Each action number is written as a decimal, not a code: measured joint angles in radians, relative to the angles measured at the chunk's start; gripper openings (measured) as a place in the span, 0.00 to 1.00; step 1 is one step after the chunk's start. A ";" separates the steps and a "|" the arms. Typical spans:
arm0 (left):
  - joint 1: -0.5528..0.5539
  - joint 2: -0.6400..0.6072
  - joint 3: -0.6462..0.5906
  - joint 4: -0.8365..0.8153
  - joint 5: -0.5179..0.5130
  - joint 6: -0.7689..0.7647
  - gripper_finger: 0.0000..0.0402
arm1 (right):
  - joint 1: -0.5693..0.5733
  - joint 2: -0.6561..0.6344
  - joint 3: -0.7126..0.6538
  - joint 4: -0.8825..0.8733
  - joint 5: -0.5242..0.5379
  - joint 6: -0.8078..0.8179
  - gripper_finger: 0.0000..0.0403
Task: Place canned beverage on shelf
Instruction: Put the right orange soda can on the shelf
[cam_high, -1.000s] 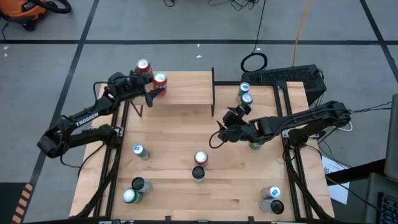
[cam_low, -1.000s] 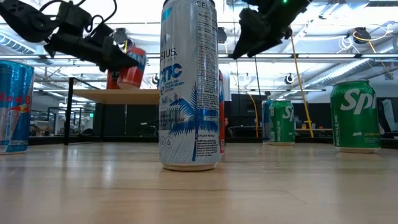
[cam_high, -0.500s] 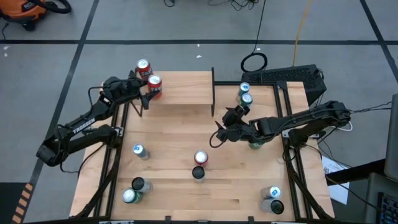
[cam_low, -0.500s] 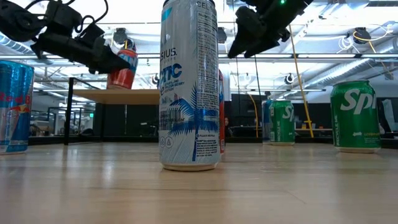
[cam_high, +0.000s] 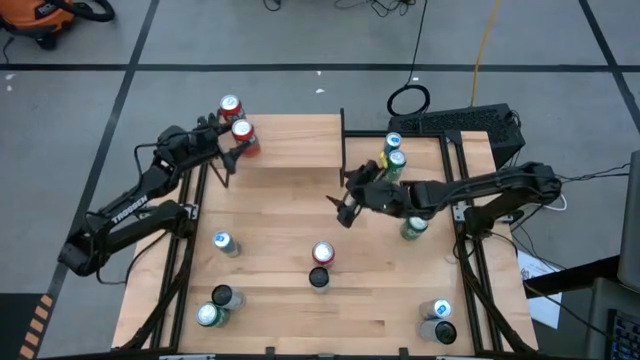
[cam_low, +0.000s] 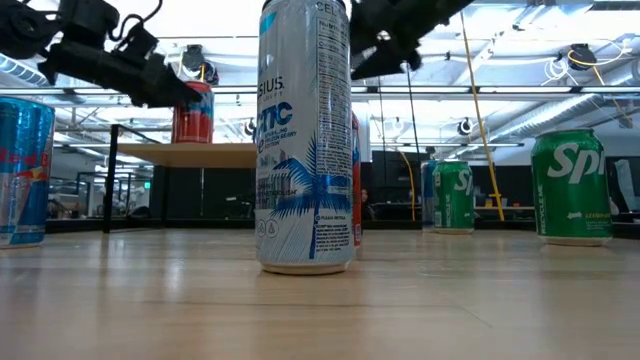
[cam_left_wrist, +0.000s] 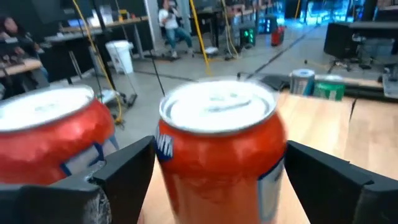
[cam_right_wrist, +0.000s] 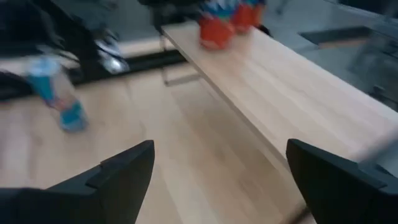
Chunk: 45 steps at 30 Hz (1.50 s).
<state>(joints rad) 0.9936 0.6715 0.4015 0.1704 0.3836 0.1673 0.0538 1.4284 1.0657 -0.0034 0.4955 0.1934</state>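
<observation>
place: lab | evidence: shop vacuum (cam_high: 45, 17), floor cables (cam_high: 408, 98) (taped concrete floor)

"TROSSEN" on left arm (cam_high: 127, 208)

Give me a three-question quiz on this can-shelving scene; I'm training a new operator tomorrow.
1. True or false: the red can between the left hand's fingers stands upright on the shelf.
2. How many red cans are on the shelf?
A. one
B. two
C. four
3. Fill in: the right hand hangs open over the table and holds ____.

Key
1. True; the fingers stand apart on either side of it.
2. B; a second red can stands at the same end.
3. nothing
</observation>
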 joint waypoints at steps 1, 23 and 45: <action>0.000 -0.019 0.000 -0.008 0.000 -0.001 0.86 | -0.018 0.006 0.000 0.037 -0.035 -0.014 0.87; -0.002 -0.320 0.002 -0.353 -0.188 -0.136 0.86 | -0.340 0.493 0.497 0.231 -0.519 -0.055 0.22; -0.026 -0.286 0.002 -0.404 -0.208 -0.182 0.86 | -0.389 0.848 0.926 0.155 -0.548 0.004 0.00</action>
<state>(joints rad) 0.9680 0.3859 0.4030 -0.2337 0.1761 -0.0147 -0.3355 2.2764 1.9918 0.1513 -0.0520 0.1974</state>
